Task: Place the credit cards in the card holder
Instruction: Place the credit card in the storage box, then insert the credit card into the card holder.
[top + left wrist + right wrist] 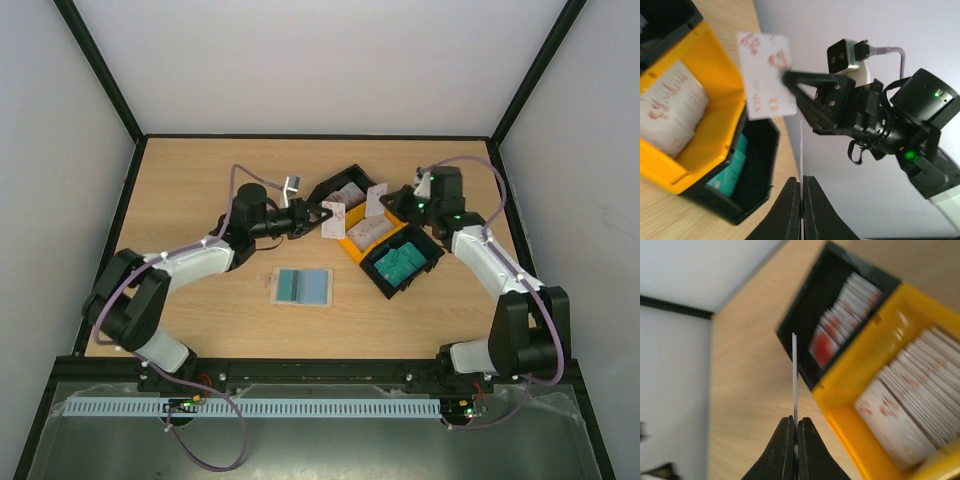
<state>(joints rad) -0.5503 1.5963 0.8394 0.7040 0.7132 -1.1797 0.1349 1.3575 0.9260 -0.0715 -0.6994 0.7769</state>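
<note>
My left gripper (316,218) is shut on a white credit card with red print (334,222), held upright over the left edge of the bins; in the left wrist view (801,179) that card (801,150) shows edge-on. My right gripper (390,203) is shut on another white card with red print (376,199), also seen in the left wrist view (765,75). In the right wrist view (794,419) this card (794,370) is edge-on. The card holder (302,286) lies open and flat on the table in front of the bins, showing teal and pale blue panels.
Three bins stand in a diagonal row: a black bin (345,186) of white-red cards (840,320), an orange bin (352,247) of pale cards (905,395), and a black bin (385,285) of teal cards (403,262). The grippers face each other closely above them.
</note>
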